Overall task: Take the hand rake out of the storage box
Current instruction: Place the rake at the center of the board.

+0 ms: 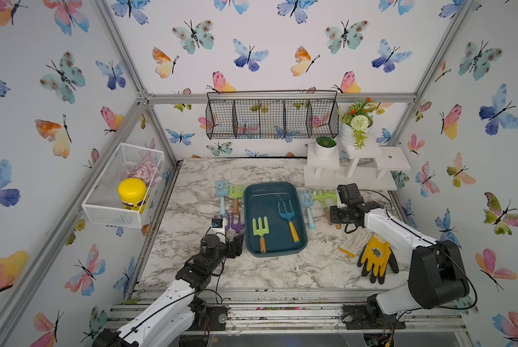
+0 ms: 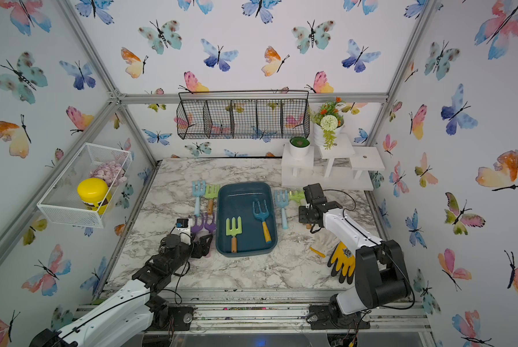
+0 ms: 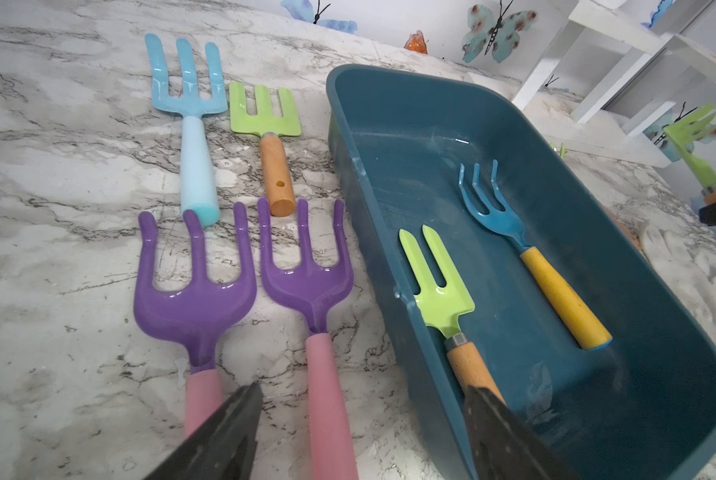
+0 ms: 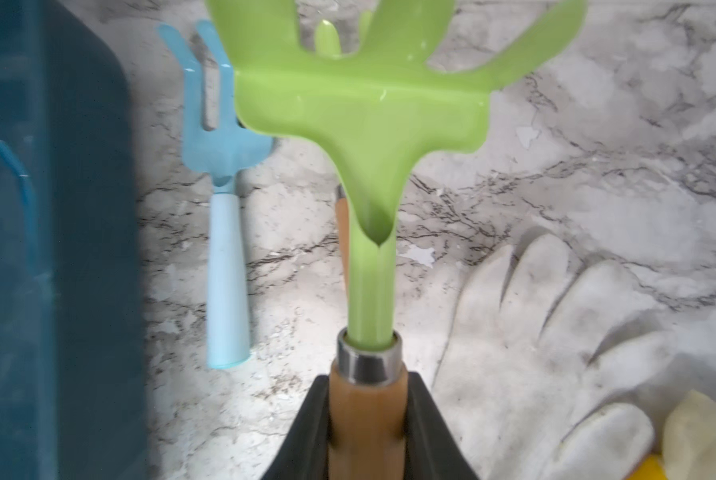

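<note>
The dark teal storage box (image 1: 269,195) (image 2: 239,195) lies mid-table. Inside it rest a green fork with a wooden handle (image 1: 260,229) (image 3: 439,286) and a blue bent-tined tool with a yellow handle (image 1: 287,214) (image 3: 497,216). My right gripper (image 1: 331,214) (image 4: 366,419) is shut on the wooden handle of a green hand rake (image 1: 323,196) (image 4: 360,112), held above the table to the right of the box (image 4: 57,249). My left gripper (image 1: 236,245) (image 3: 362,390) stands open by the box's near left corner, over a pink handle, holding nothing.
Left of the box lie two purple forks (image 1: 235,223), a light blue fork (image 1: 221,192) and a green fork (image 1: 236,193). Right of it lie a light blue rake (image 1: 307,204), a white glove (image 4: 555,332) and a yellow-black glove (image 1: 376,258). A white shelf (image 1: 393,159) stands at the back right.
</note>
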Motion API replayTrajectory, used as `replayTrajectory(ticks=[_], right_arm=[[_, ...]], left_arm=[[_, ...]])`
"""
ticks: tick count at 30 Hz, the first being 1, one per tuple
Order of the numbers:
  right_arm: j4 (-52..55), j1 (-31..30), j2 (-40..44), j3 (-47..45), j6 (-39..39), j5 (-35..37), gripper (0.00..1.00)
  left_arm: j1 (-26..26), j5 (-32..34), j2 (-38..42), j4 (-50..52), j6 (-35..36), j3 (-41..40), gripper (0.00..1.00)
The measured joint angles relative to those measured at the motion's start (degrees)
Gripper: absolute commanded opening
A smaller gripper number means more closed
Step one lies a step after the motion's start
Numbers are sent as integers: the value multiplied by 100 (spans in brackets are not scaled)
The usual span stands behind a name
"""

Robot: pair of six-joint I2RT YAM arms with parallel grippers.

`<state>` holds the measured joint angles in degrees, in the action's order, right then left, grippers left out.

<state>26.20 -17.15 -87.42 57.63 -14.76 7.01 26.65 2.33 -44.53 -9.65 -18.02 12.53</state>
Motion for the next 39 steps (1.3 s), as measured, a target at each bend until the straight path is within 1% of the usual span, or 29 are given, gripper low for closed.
replayTrajectory(ticks=[6,14,21,39], right_arm=[[15,332,-605,503,291,46,25],[17,527,-1318,1102,584,98,25],[39,625,-1753,1143,688,61,25],[-26,710,-2177,1123,693,-166,26]], left_arm=[[0,0,-35,0,0,2,82],[0,-2,-37,0,2,2,82],[0,-2,-39,-7,2,2,82],[0,-4,-59,-39,2,2,82]])
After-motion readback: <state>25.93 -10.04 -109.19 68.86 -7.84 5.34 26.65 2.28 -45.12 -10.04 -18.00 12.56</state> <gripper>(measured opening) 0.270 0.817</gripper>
